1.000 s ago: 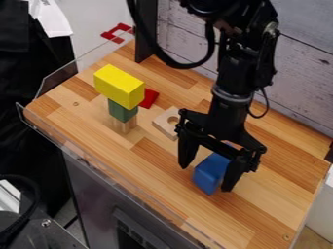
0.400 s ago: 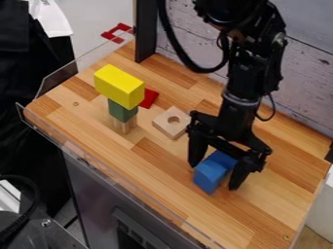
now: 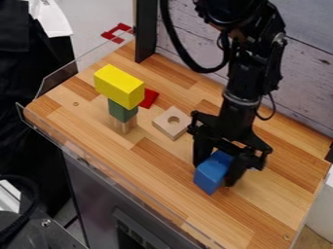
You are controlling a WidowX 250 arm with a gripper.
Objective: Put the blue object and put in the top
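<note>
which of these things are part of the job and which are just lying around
Part of the job:
- blue block, between the fingers
- gripper
- yellow block, the stack's top
- green block, beneath it
- wooden base

Lying about:
- holed wooden block
- red block
- red piece by the far corner

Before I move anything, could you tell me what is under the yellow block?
A green block stands beneath the yellow block, on a pale wooden support; the green block's top is covered.
</note>
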